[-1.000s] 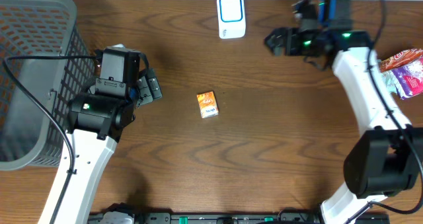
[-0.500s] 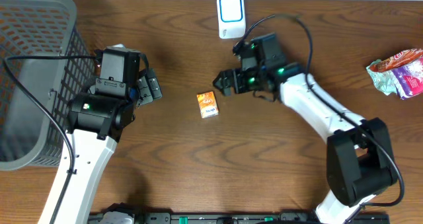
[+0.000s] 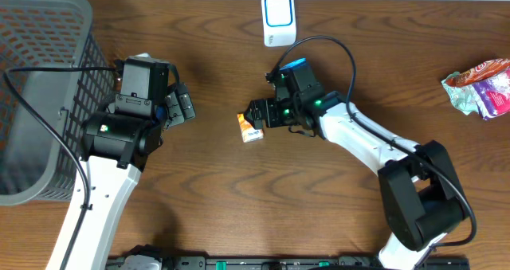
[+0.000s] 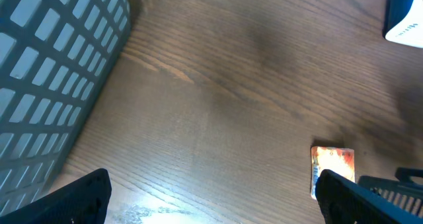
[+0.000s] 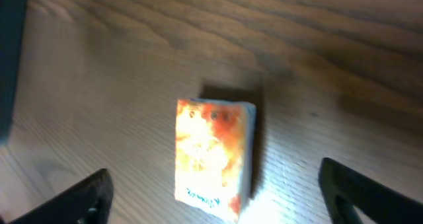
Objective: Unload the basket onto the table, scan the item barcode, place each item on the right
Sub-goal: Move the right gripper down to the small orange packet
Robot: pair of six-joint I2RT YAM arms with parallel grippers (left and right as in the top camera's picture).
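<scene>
Left arm (image 3: 119,135) beside the grey basket (image 3: 40,79), jaws spread wide above the wooden worktop (image 3: 207,198), holding nothing. Small orange box (image 3: 250,127) lies flat mid-worktop. Right arm (image 3: 358,135) reaches over it, jaws spread either side of the box, not touching. White scanner (image 3: 279,19) at far edge. Snack packets (image 3: 482,87) far right.

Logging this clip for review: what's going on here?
The right pincer hovers open over the small orange box, which lies flat on the wooden table and is not yet gripped. The left pincer hangs open beside the grey basket, holding nothing. The white scanner sits at the table's far edge.
</scene>
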